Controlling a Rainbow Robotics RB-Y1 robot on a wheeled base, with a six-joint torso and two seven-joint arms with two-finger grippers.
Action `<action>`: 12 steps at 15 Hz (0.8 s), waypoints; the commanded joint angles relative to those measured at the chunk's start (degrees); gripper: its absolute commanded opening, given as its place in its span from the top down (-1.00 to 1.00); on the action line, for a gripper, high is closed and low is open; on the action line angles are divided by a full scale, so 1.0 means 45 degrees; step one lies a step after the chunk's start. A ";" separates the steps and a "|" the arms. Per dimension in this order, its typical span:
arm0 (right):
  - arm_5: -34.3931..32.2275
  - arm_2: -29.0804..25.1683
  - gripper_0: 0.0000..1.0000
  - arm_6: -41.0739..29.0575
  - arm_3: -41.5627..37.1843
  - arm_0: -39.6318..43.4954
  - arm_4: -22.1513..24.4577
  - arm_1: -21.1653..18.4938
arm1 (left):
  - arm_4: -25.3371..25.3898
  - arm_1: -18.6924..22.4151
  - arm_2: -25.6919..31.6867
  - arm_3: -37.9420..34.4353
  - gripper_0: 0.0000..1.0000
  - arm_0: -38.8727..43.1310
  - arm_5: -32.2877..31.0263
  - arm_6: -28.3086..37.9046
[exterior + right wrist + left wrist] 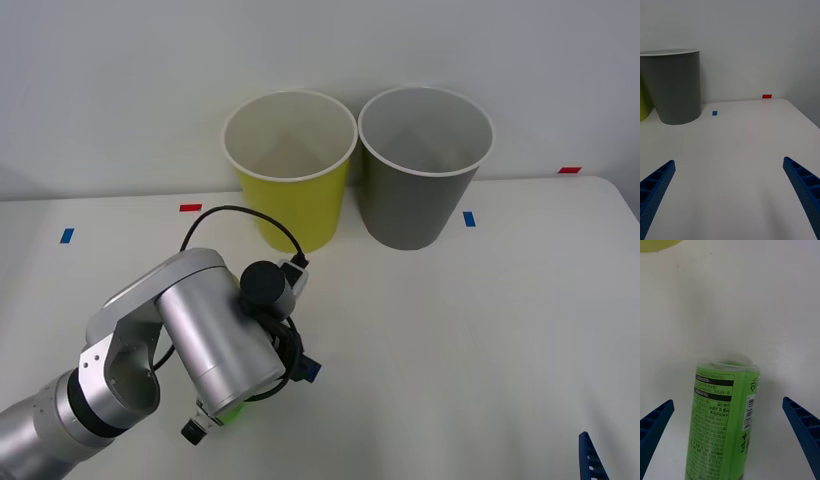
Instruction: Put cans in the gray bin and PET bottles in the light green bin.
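My left gripper (pixel 730 442) is low over the near left part of the table (pixel 480 330), fingers spread wide with the bottle (pixel 724 420) lying between them, touched by neither. In the front view my left arm (pixel 200 340) covers most of the bottle (a green sliver and the black cap show beneath it). My right gripper (pixel 730 198) is parked at the near right, fingers apart and empty. The green bin (pixel 290 170) and gray bin (pixel 425 165) stand side by side at the far edge.
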 commanded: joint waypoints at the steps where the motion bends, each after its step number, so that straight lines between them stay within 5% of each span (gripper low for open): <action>1: 0.0000 0.0000 -1.00 0.0000 0.0000 0.0000 0.0000 0.0000 | -0.0234 -0.0114 0.0000 0.0285 -1.00 0.0000 -0.0002 0.0005; 12: 0.0000 0.0000 -1.00 0.0000 0.0000 0.0000 0.0000 0.0000 | -0.0136 -0.0192 -0.0332 0.0735 -1.00 0.0000 -0.0061 0.0005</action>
